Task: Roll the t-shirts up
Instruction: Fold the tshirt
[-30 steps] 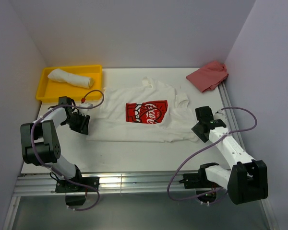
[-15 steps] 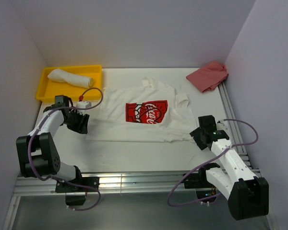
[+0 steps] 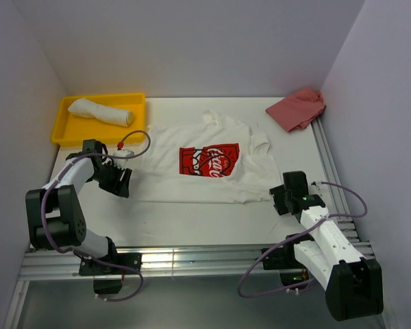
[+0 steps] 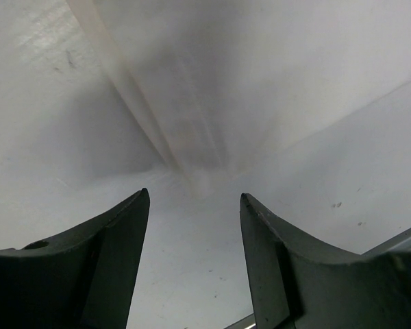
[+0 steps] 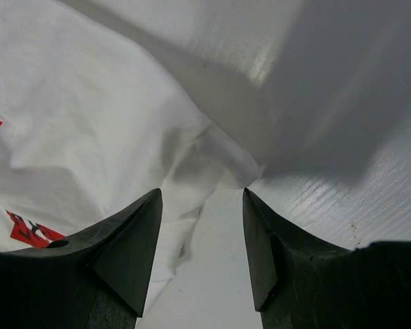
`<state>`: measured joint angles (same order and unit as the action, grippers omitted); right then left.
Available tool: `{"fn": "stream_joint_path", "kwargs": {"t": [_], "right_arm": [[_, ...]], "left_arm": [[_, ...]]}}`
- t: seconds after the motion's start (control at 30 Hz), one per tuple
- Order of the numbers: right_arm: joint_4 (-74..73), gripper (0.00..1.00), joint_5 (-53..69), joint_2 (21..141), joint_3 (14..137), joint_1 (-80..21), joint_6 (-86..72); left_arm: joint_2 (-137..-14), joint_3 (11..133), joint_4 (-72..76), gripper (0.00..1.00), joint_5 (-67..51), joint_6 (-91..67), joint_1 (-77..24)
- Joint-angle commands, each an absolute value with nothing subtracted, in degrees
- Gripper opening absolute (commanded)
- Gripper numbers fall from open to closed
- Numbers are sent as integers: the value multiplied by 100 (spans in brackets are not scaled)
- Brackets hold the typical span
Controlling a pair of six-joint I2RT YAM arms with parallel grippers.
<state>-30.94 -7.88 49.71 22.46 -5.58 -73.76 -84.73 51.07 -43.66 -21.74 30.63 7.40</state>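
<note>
We see 2 white t-shirts. The flat t-shirt [image 3: 205, 175] lies spread face up in the middle of the counter [image 3: 192, 223], collar toward the right, with its red print [image 3: 209, 162] on the chest. The rolled t-shirt [image 3: 100, 112] lies inside the yellow tray [image 3: 63, 133] at the far left corner of the counter. A pinkish-red cloth [image 3: 298, 107] sits crumpled at the far right corner, well apart from both shirts.

The left gripper [image 3: 121, 182] is low over the counter at the near left corner of the flat t-shirt, pointing toward the fabric. In its wrist view the 2 fingers [image 4: 116, 253] stand apart with nothing between them. Bare counter fills the gap, and the shirt's hem strip [image 4: 135, 103] ends just ahead of the tips. This gripper is released and holds nothing.

The right gripper [image 3: 279, 197] is low at the near right corner of the same shirt. In its wrist view its 2 fingers are also spread, and the shirt's folded corner [image 5: 231, 164] lies just ahead of the gap, with wrinkled white fabric running off to the left and a sliver of the print at the lower left edge. This gripper is released too, grasping nothing. We cannot tell whether either gripper's tips touch the cloth or the counter.
</note>
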Motion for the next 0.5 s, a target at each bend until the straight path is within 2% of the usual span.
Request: {"fn": "stream_joint_path", "kwargs": {"t": [0.0, 0.47], "right_arm": [[-2848, 57, -958, 4712, 2101, -519, -7752], [-2532, 57, -958, 4948, 1925, -317, -7576]], "left_arm": [[-8499, 5001, -4289, 62, -2233, 3155, 659], [-8850, 4887, -3753, 59, -1899, 2857, 483]]}}
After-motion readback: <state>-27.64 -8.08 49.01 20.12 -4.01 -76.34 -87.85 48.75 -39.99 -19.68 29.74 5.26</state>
